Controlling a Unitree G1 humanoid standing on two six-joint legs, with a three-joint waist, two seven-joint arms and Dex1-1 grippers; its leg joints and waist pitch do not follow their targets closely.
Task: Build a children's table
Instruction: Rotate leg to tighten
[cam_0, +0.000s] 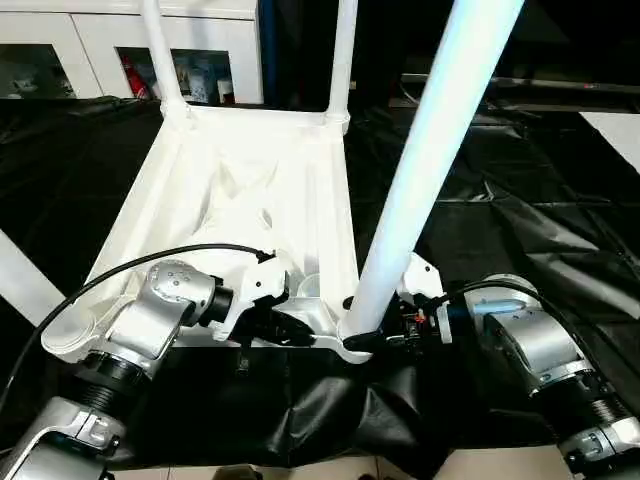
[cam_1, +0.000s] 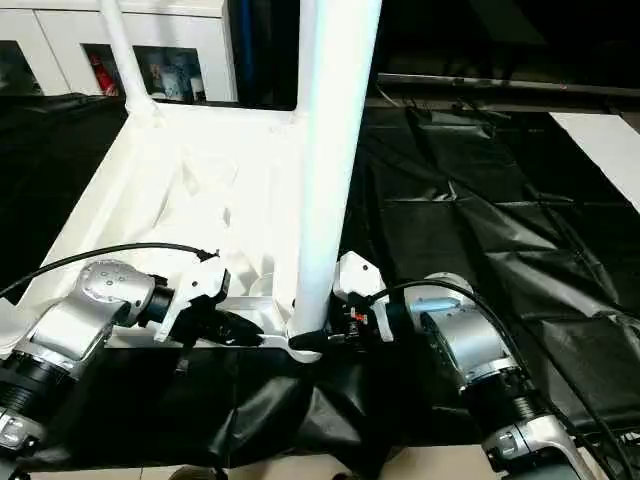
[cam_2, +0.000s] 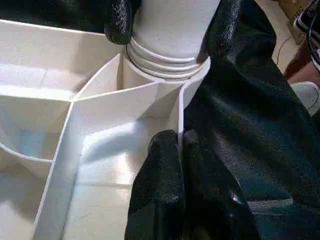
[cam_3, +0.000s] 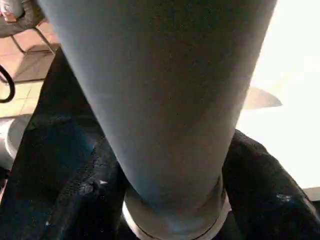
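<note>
Left forearm: silver, nearest the head camera, reaching in toward the near edge of the table top (cam_0: 190, 200).
Left gripper (cam_0: 290, 328): clenched on the thin near wall of the table top, one finger (cam_2: 160, 200) inside the wall, the other outside, against the black sheet (cam_0: 500, 230).
Right forearm: silver, coming in from the opposite side at the same near edge.
Right gripper (cam_0: 392, 335): fingers spread around the foot of the near leg (cam_0: 430, 150), one black finger (cam_2: 119, 22) on each side of the tube; touching it or just off it cannot be told.
Table top: white, upside down, ribbed underside facing up, lying on the black sheet, stretching away from both grippers toward the cabinet.
Near leg: white tapered tube, standing in the corner socket (cam_2: 165, 67) just beyond the left gripper's fingertips and between the right gripper's fingers; ringed collar at its base sits at the socket mouth; tilted slightly away from upright in the head view.
Far legs: two white tubes, one (cam_0: 160, 55) and another (cam_0: 343, 55), upright in the two far corner sockets, well apart from both grippers.
Fourth leg (cam_0: 22, 278): white tube at the left forearm's outer side, its foot toward the near left corner.
Inner ribs: meet in a Y just beside the left gripper.
Cabinet (cam_0: 120, 40): white, glass doors, beyond the far edge of the table top.
Person: a shoe (cam_2: 306, 95) and lower leg on the floor past the sheet, in the left wrist view.
</note>
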